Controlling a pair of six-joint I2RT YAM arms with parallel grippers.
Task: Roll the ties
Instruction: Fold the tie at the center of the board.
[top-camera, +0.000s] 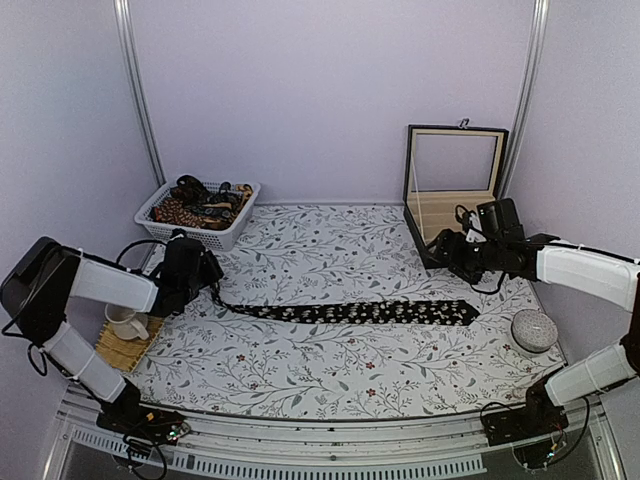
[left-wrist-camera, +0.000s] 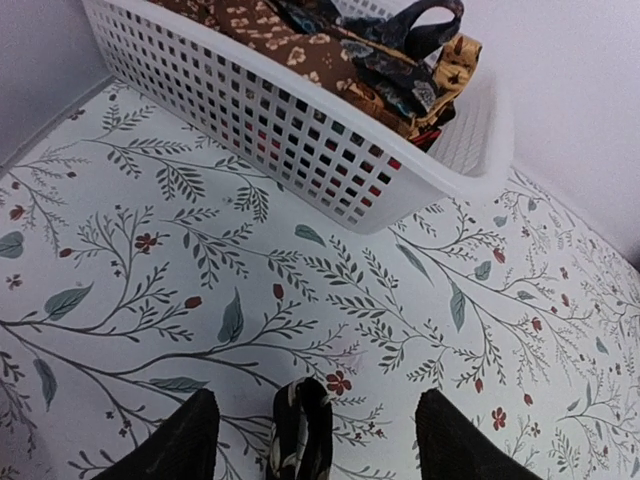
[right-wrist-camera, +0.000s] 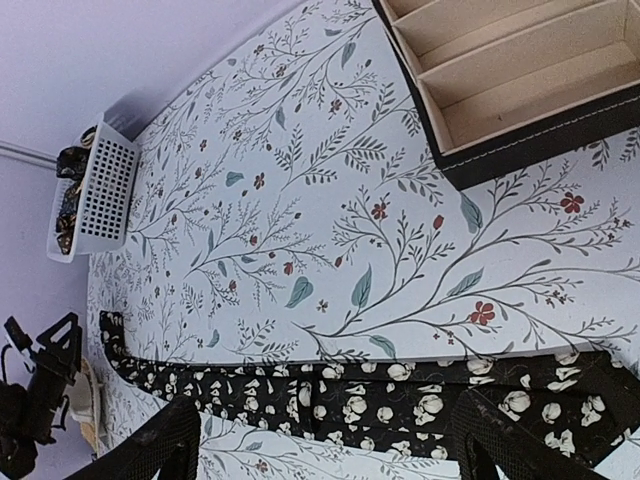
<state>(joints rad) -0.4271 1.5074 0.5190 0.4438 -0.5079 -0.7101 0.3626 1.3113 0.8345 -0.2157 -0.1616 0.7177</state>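
Observation:
A black tie with pale flower specks lies stretched flat across the table, narrow end at the left and wide end at the right. My left gripper is open at the narrow end. In the left wrist view that end lies folded between the spread fingers of my left gripper, touching neither. My right gripper is open and empty, held above the table near the wide end. In the right wrist view the tie runs across under my right gripper. More brown-orange and dark ties fill the basket.
A white mesh basket stands at the back left, close ahead of the left gripper. An open black compartment box stands at the back right. A cup sits on a bamboo mat at the left. A grey round object sits at the right.

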